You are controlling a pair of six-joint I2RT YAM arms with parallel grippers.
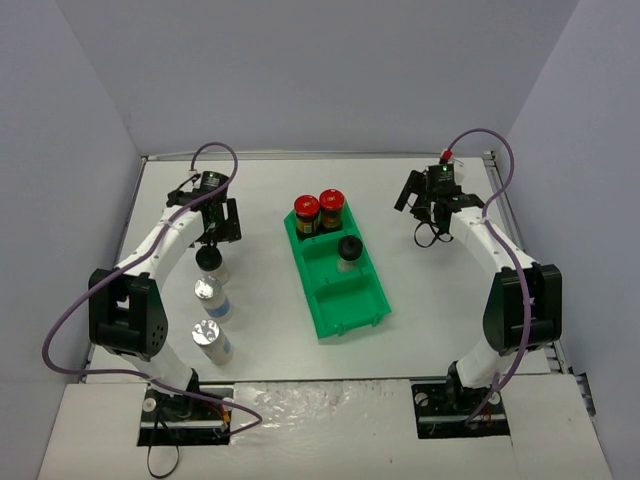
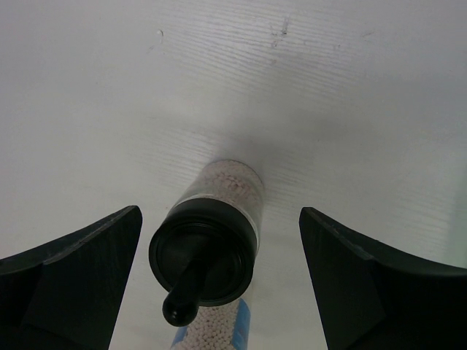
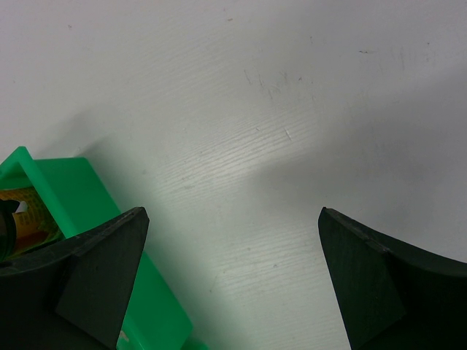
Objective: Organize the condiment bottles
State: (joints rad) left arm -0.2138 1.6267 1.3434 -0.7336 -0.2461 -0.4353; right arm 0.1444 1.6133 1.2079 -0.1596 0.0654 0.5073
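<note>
**White tabletop: left arm poised over the loose black-capped bottle**

White tabletop, pale grey walls on three sides. A green three-compartment plastic bin lies mid-table, skewed.
- Far compartment: two dark jars with red caps, side by side.
- Middle compartment: one pale bottle with a black cap.
- Near compartment: no bottle.

Three bottles stand left of the bin, in a row running toward the left arm's base. First is a second pale granule-filled bottle with a black spouted cap, then two pale bottles with silver caps.

The left gripper hangs directly above the loose black-capped bottle. Its jaws are spread, one on each side of the cap, with table showing in both gaps, so nothing is gripped. In the wrist view the bottle sits nearer the finger on the view's left. The right gripper is off to the right of the bin's far end, jaws spread over bare table, holding nothing.

Judgement: the sort looks to be by cap colour and is about half done. The step in hand reads as the pickup of the loose black-capped bottle.

Next move calls for:
- centring the jaws on the bottle;
- descending to bracket the body below the cap, then closing squarely;
- lifting straight and setting it beside its twin in the middle compartment.

Risk: the bottle is tall and narrow. An off-centre close could tip it into the silver-capped bottle just beside it.
</note>
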